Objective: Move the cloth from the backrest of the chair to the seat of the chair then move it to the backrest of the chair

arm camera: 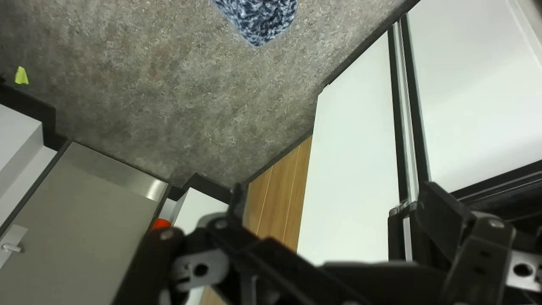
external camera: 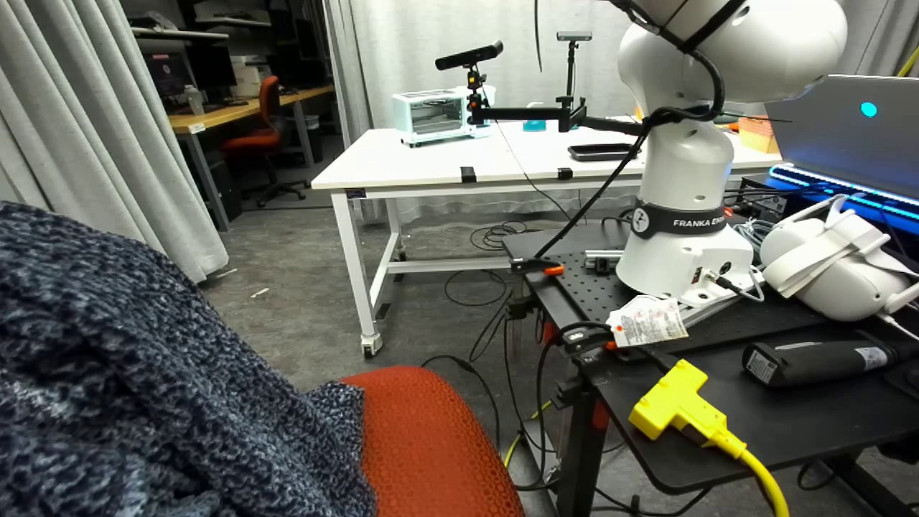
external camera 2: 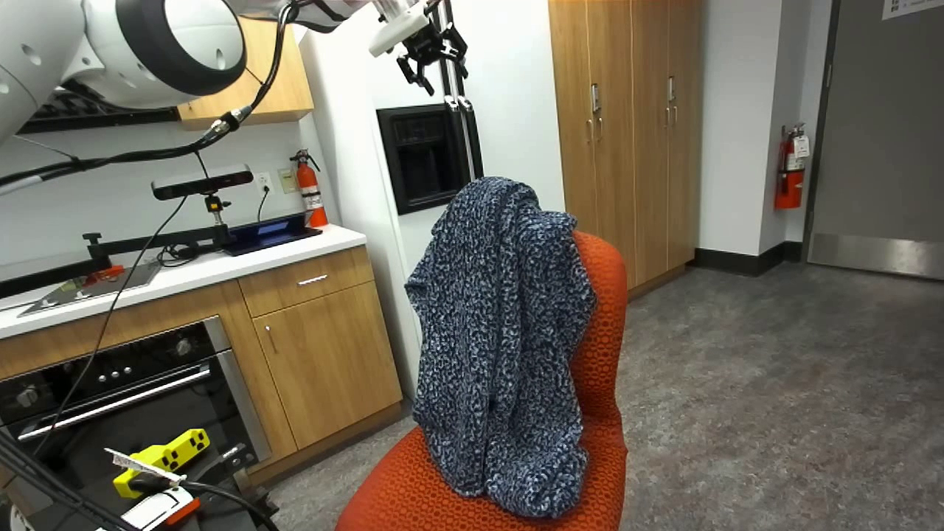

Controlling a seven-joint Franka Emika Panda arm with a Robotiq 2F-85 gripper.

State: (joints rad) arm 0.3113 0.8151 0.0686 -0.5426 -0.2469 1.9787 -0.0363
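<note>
One gripper (arm camera: 332,192), spread, hangs clear of the cloth (external camera 2: 501,332), draped from backrest (external camera 2: 611,310) to seat (external camera 2: 405,487) near the edge of the black table (external camera: 804,431); depth reads poorly, so a shallow pinch could slip.

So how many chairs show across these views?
2. The orange-red chair with the cloth draped over it, in both exterior views, and a red office chair at the wooden desk, in an exterior view. Others may be hidden.
</note>
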